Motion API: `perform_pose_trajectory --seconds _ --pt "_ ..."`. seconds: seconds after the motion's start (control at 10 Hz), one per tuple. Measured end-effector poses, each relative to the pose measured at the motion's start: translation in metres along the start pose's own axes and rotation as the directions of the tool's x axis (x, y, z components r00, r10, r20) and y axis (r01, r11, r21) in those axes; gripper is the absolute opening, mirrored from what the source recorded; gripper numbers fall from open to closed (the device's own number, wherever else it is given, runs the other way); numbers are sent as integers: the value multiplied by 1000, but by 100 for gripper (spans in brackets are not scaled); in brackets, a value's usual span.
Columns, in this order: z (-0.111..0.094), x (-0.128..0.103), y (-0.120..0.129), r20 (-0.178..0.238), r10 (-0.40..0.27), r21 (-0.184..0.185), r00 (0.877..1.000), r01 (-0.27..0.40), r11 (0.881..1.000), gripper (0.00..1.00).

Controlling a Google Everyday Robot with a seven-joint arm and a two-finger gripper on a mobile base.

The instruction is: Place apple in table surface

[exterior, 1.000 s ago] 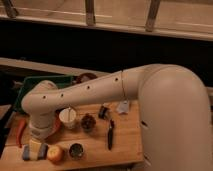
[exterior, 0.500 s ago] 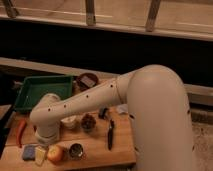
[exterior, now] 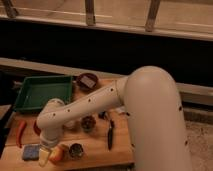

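Hand [exterior: 45, 153] jaws apart, nr 1 apple [exterior: 59, 154], 1 table [exterior: 121, 150]

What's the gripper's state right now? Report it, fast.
Gripper: open, still above the front left of the table surface, right beside the apple; it appears to hold nothing, and the apple rests on the wood.

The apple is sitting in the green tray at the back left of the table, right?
Not quite. The camera view shows the apple on the wooden table surface at the front left, beside the gripper. The green tray is at the back left, as you said.
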Motion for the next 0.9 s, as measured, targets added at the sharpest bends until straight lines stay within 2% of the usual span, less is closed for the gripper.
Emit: perform_pose_trajectory --seconds 0.3,0.5,0.6,0.9 --pt "19 7 -8 -45 44 4 998 -43 999 78" --pt "20 14 -10 -73 59 14 996 -58 998 77" --pt "21 15 -10 -80 62 18 995 -61 998 73" --pt "14 19 -11 -76 75 34 994 -73 997 45"
